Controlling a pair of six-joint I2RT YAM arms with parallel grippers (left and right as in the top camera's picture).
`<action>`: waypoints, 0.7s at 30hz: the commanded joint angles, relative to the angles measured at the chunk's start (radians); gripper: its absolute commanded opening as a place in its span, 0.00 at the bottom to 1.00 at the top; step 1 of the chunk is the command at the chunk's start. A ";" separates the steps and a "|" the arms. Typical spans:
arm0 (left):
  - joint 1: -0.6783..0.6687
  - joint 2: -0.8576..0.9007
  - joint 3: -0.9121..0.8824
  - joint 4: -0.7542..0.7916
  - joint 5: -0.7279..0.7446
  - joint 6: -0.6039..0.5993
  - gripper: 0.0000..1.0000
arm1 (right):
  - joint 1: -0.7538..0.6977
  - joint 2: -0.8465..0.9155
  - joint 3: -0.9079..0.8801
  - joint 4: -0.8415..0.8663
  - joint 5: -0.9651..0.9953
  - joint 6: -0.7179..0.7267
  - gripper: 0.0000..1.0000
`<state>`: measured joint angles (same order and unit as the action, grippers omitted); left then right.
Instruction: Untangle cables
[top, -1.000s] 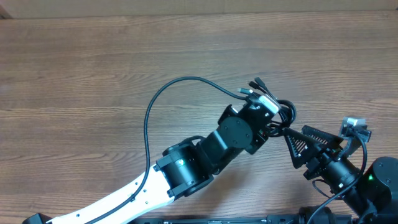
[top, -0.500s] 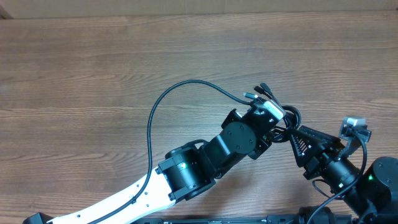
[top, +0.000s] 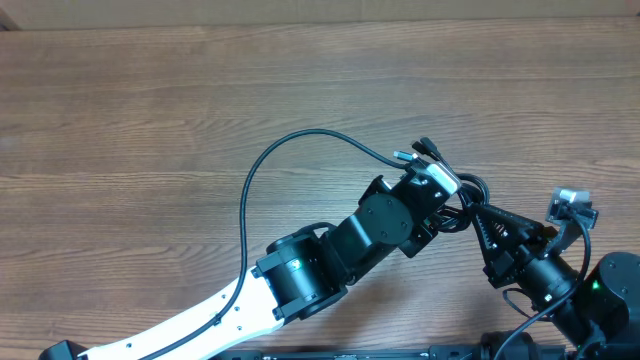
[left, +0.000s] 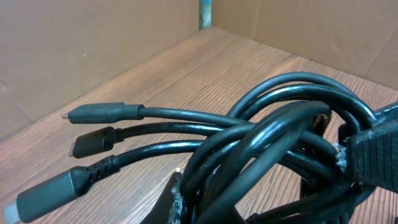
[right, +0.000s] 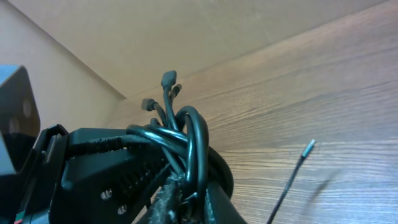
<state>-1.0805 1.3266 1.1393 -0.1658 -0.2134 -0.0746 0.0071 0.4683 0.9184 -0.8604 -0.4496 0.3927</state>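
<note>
Left pincer (top: 450, 203) pinching the coiled cables (top: 472, 184) toward the worktop's (top: 150, 120) front-right corner. Right pincer (top: 477, 213) clamped on the same coil, plug ends (top: 420, 148) poking out.

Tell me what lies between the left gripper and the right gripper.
Only the coiled bundle of thin black cables, gripped by left gripper and right gripper; overhead view shows it.
</note>
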 joint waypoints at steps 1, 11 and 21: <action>-0.014 -0.004 0.009 0.018 0.023 0.027 0.04 | -0.002 -0.007 0.018 -0.016 0.076 -0.001 0.08; -0.014 -0.005 0.009 0.024 0.023 0.047 0.04 | -0.002 0.014 0.018 -0.079 0.205 -0.001 0.04; -0.014 -0.005 0.009 0.031 0.023 0.080 0.04 | -0.002 0.120 0.018 -0.113 0.243 -0.001 0.04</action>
<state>-1.0870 1.3426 1.1374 -0.1596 -0.2100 -0.0223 0.0082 0.5480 0.9295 -0.9573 -0.3145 0.3931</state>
